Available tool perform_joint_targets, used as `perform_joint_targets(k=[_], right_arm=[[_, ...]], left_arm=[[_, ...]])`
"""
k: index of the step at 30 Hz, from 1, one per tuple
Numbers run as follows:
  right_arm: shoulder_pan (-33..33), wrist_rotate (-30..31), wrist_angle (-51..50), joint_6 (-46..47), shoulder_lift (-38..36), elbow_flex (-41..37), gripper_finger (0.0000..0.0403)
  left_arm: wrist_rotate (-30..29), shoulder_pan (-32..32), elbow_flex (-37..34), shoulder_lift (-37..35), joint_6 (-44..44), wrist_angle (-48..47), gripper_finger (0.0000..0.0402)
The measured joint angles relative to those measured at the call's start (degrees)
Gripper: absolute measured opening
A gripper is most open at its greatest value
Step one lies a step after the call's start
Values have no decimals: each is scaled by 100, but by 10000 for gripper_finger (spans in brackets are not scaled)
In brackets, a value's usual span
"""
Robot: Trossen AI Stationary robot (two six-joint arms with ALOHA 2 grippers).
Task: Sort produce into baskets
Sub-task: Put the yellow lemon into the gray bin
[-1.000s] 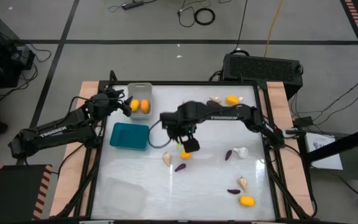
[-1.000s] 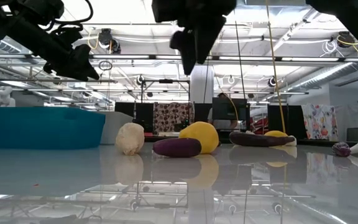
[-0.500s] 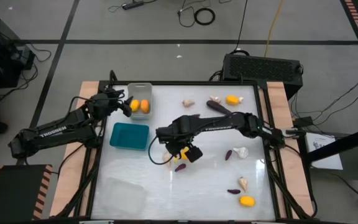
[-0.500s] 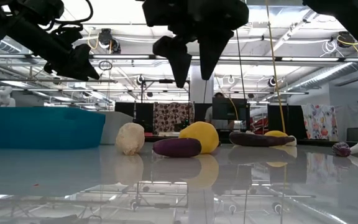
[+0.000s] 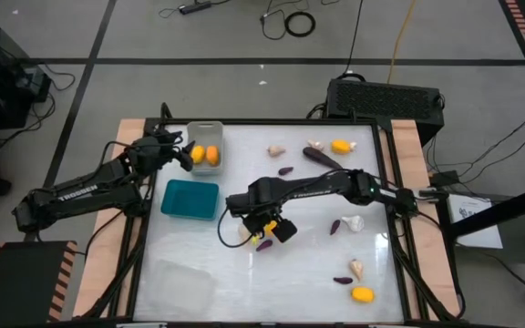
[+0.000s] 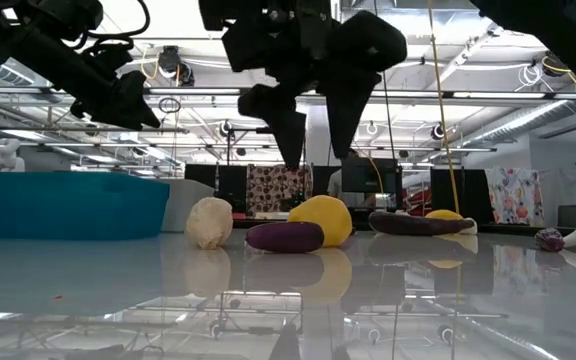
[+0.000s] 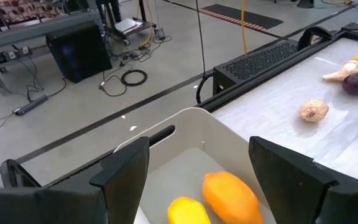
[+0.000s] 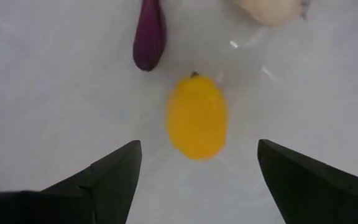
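Yellow fruit, one, between right gripper spread fingers

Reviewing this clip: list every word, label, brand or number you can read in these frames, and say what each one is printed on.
"TROSSEN": white lettering on the left arm, high view.
White lettering along the right arm, high view: too small and blurred to read.
No text can be read on the produce, the baskets or the table, nor in the low and wrist views.
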Motion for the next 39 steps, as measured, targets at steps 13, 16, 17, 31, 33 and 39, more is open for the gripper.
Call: perform_joint_targets(k=[13, 16, 17, 31, 33, 39], right_arm=[[55, 207, 67, 31, 548, 0, 313], [55, 372, 50, 57, 690, 0, 313], [55, 385, 45, 92, 710, 0, 313], [55, 365, 34, 181, 755, 0, 227], [55, 365, 30, 181, 750, 0, 199], [26, 365, 11, 57, 551, 0, 150]], left_arm=[[0, -2, 0, 0, 93, 17, 283], [1, -2, 0, 0, 95, 14, 283], [2, -2, 0, 0, 95, 11, 283], [2, -2, 0, 0, 95, 12, 283], [0, -2, 0, 0, 95, 13, 283], [0, -2, 0, 0, 95, 14, 283]])
